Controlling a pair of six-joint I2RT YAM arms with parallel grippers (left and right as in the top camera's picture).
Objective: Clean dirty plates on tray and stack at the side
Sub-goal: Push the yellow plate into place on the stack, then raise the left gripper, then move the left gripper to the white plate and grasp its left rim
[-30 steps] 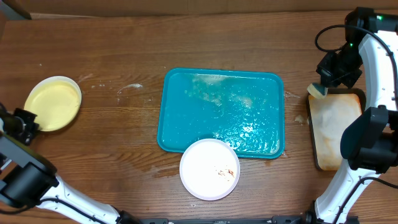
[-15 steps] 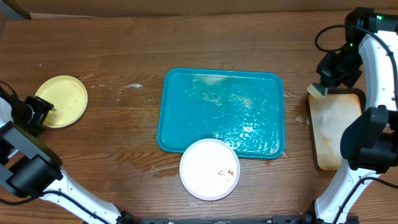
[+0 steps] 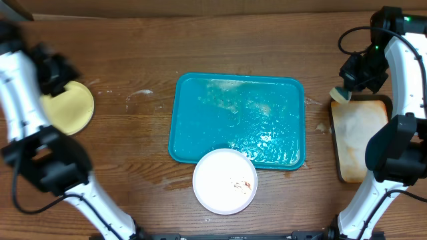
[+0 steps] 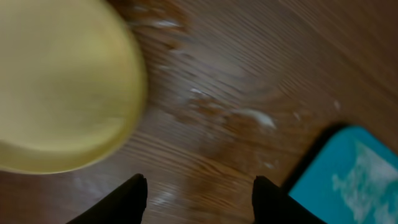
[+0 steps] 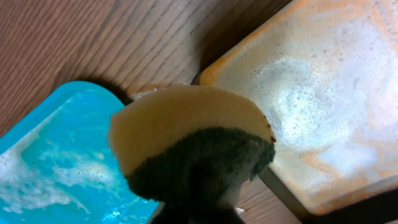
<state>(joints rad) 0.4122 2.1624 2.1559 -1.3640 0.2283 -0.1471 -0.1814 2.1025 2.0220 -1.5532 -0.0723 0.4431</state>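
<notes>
The left gripper [image 4: 199,193] hangs open and empty by the yellow plate [image 3: 70,110] at far left. The smeared white plate [image 3: 225,181] overlaps the near rim of the tray [image 3: 179,127]. It lies near-left of the right gripper [image 3: 348,87], which is clenched on the sponge [image 5: 186,124] and seems the nearer.

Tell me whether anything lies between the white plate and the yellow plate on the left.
Nothing visible: only bare, wet-streaked table separates the white plate from the yellow plate.
</notes>
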